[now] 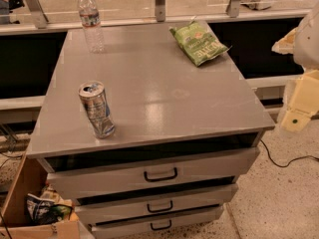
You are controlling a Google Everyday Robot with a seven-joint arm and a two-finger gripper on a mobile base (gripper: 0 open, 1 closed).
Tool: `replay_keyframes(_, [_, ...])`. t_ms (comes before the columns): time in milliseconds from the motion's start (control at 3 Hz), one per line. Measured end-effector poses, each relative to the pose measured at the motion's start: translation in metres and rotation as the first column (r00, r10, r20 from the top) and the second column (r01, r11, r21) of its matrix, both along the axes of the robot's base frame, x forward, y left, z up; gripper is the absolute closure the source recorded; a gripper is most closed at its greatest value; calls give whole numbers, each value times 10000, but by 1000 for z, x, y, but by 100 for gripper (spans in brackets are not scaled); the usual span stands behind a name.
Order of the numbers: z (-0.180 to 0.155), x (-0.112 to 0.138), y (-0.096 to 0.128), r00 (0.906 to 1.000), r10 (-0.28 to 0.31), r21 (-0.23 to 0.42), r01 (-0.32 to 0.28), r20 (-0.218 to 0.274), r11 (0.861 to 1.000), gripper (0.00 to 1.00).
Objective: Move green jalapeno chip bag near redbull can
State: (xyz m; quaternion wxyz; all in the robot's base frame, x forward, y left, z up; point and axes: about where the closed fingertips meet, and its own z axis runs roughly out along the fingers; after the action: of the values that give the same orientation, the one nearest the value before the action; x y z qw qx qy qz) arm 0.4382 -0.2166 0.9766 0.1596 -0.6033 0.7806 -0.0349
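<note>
The green jalapeno chip bag [198, 43] lies flat at the far right of the grey cabinet top [159, 93]. The redbull can [96, 109] stands at the near left of the top, leaning slightly, with its pull-tab end up. My gripper [300, 99] is a cream-coloured part at the right edge of the view, beyond the cabinet's right side. It is well to the right of the bag and a little nearer the camera, and it touches nothing.
A clear water bottle [91, 21] with a white cap stands at the far left corner. The cabinet has three drawers with black handles [160, 175]. A cardboard box [35, 210] with trash sits on the floor at lower left. A black cable [286, 162] lies on the floor at right.
</note>
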Motion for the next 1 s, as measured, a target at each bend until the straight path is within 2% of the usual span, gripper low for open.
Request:
replay_keyframes(333, [0,0,0,10000,0,2,0,4,10000,0])
replay_keyframes(667, [-13,23,0,9994,-50,438,36,333,9990,0])
replay_keyframes(1000, [-34,111,13,9880,371,1558,-606,1497,9859,0])
